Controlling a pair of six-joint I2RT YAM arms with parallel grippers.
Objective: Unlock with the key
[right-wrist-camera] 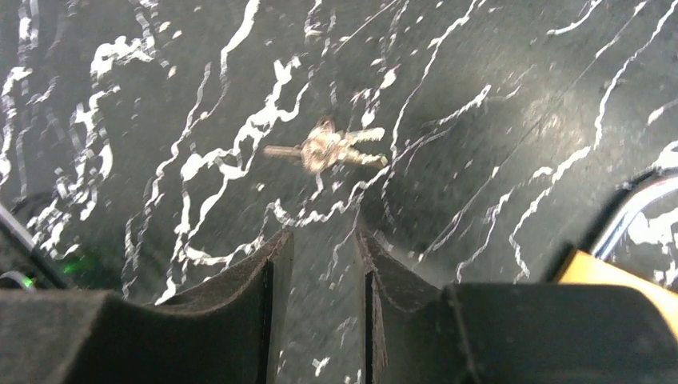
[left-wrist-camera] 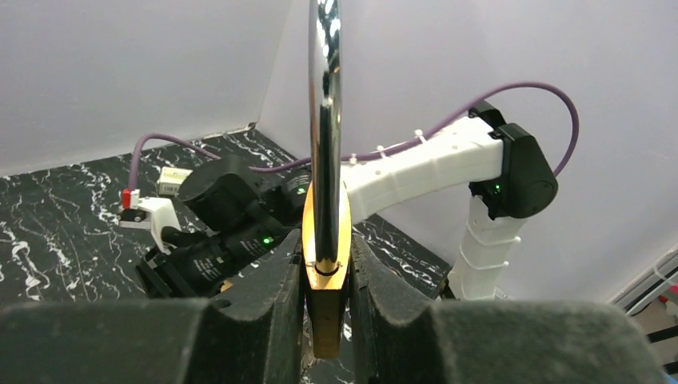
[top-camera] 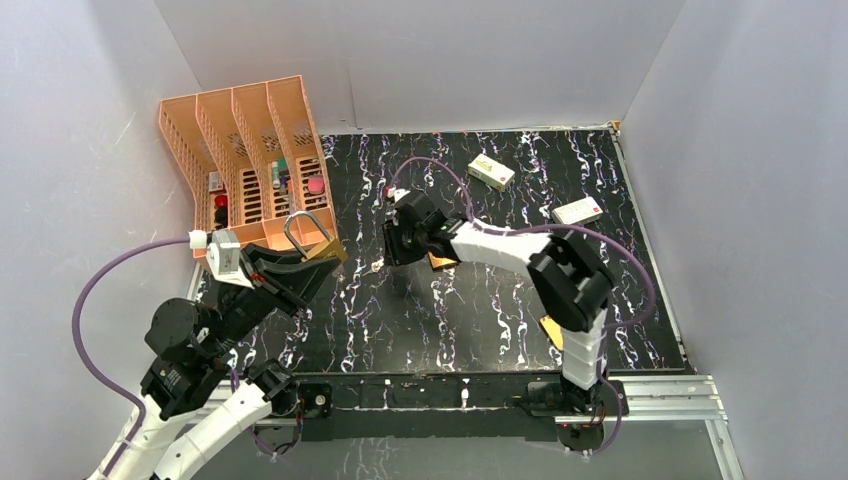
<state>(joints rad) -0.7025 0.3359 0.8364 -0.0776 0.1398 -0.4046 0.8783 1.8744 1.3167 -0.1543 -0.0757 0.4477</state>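
Silver metal key (right-wrist-camera: 326, 150), glossy marbled table (right-wrist-camera: 496, 96), brass padlock (left-wrist-camera: 326, 316) w/ chrome shackle (left-wrist-camera: 325, 120).

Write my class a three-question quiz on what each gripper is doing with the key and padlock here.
1. Fill in: the right gripper hovers over the key with its jaws ____.
2. True or false: the key lies on the table.
3. What grips the brass padlock? A left gripper; B right gripper; C nothing.
Key: 1 open; 2 true; 3 A.
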